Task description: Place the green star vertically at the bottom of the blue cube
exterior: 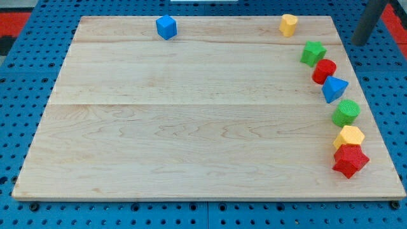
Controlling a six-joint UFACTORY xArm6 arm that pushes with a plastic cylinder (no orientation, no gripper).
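Here, in the camera view, the pale wooden table (191, 121) carries eight small blocks. The blue plastic cube (166, 27) sits at the table's top edge, left of the middle. The green plastic star (313, 53) lies far from it, near the table's right edge, just below the top right corner. A yellow rounded block (289, 25) stands at the top edge close to that corner.

Down the right edge runs a curved row: below the green star and touching it comes a red cylinder (324, 71), then a blue wedge-like block (334, 89), a green cylinder (346, 112), a yellow hexagonal block (349, 137) and a red star (350, 160) near the bottom right corner, the last two touching.

My dark rod (370, 22) shows beyond the top right corner, off the table; my tip (360, 43) stands right of the green star, well apart from it. I have no fingers, so there is nothing wide, narrow or holding.
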